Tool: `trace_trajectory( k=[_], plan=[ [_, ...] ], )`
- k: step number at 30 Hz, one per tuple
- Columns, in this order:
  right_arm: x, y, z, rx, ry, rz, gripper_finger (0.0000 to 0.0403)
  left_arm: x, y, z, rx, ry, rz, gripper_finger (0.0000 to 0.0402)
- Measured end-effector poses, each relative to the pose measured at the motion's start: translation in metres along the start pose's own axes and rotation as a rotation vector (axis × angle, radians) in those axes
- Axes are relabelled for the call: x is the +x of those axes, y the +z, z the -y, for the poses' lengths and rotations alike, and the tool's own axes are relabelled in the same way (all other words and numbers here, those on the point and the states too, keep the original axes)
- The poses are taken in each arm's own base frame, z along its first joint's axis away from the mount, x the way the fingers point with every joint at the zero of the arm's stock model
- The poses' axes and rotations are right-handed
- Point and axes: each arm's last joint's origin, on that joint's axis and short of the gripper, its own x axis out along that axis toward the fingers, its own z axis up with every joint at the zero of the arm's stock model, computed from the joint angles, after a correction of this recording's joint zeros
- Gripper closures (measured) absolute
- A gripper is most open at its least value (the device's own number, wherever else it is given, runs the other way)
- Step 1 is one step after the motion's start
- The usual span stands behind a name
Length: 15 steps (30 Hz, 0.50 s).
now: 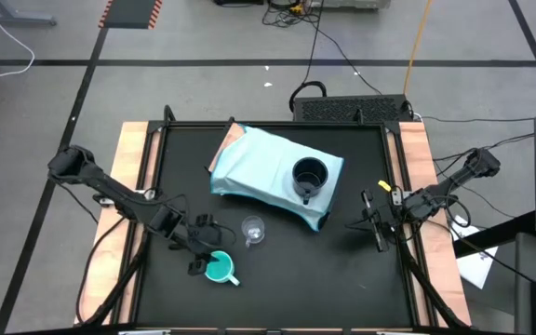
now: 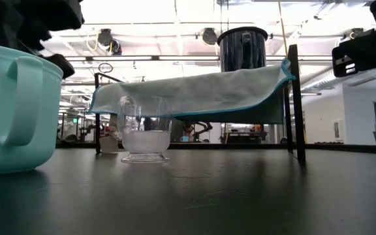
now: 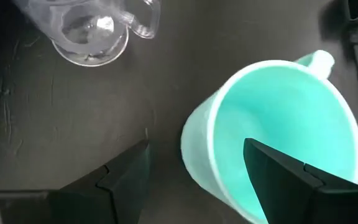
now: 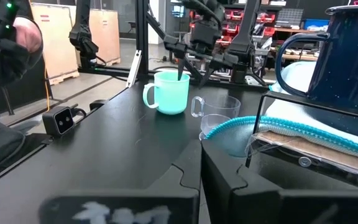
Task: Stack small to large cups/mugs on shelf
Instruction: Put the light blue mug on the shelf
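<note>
The black handled mug (image 1: 310, 175) stands upright on the light blue shelf (image 1: 259, 167), near its right end. The tiny clear glass cup (image 1: 252, 230) stands on the black tabletop in front of the shelf. The teal mug with the teal handle (image 1: 220, 269) stands upright near the table's near edge. My left gripper (image 1: 207, 259) is open over the teal mug's rim (image 3: 197, 134). One finger (image 3: 278, 171) is inside the mug and the other (image 3: 126, 171) is outside, both apart from its wall. My right gripper (image 1: 366, 224) is shut and empty at the table's right side.
The shelf's cloth hangs over its edges and its black legs (image 2: 292, 104) stand on the table. The glass cup is close to the teal mug on its far right side. Wooden rails (image 1: 138, 167) run along the table's left and right edges.
</note>
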Motion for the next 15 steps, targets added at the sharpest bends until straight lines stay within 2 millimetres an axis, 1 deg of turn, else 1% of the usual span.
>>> trace_trajectory(
  k=[5, 15],
  plan=[
    [0.0, 0.0, 0.0, 0.0, 0.0, 0.0, 0.0403, 0.013, -0.001, 0.0, 0.005, 0.014, -0.029, 0.0144],
    [0.0, 0.0, 0.0, 0.016, 0.0, 0.0, 0.0403, 0.015, 0.0, 0.001, 0.018, -0.005, -0.028, 0.0145]
  ],
)
